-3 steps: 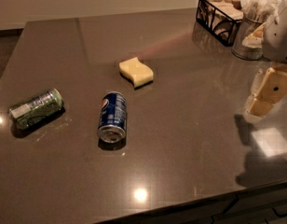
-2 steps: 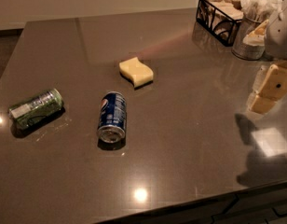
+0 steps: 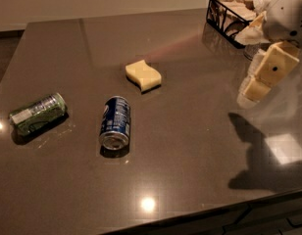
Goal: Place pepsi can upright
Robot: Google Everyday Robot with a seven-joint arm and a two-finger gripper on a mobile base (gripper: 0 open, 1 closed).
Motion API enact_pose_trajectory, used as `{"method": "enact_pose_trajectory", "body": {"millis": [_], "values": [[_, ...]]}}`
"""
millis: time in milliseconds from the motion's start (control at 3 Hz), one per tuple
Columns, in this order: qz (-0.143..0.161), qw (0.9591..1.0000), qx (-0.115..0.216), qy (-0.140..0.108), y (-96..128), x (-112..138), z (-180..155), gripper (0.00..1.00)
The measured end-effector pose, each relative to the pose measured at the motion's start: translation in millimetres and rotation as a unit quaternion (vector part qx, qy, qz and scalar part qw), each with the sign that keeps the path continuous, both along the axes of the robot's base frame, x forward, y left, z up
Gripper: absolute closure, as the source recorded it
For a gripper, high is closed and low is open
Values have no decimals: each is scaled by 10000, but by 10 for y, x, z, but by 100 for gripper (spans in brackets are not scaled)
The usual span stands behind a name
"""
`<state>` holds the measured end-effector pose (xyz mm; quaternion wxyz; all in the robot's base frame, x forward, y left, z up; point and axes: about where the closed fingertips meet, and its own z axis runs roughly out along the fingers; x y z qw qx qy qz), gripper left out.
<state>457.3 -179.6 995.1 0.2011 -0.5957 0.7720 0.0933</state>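
Note:
The pepsi can [image 3: 115, 122] is dark blue with white lettering. It lies on its side on the dark table [image 3: 190, 146], left of centre, with a silver end facing the front edge. My gripper [image 3: 263, 76], cream-coloured under a white wrist, hangs above the table at the far right. It is well apart from the can and holds nothing that I can see.
A green can with a white label [image 3: 37, 113] lies on its side at the left. A yellow sponge [image 3: 143, 75] lies behind the pepsi can. A black wire basket [image 3: 229, 12] with napkins stands at the back right corner.
My gripper has moved a little to the left and up in the view. The pepsi can has moved slightly to the left; the green can and the sponge have not moved.

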Motion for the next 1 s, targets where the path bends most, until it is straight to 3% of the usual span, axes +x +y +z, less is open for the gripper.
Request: {"method": "enact_pose_trajectory", "body": {"millis": [333, 667, 1000], "values": [[-17, 9984, 511, 232, 361, 3, 88, 0], [-207, 9935, 977, 551, 808, -80, 123, 0], [-623, 9867, 1246, 839, 1063, -158, -17, 0]]}}
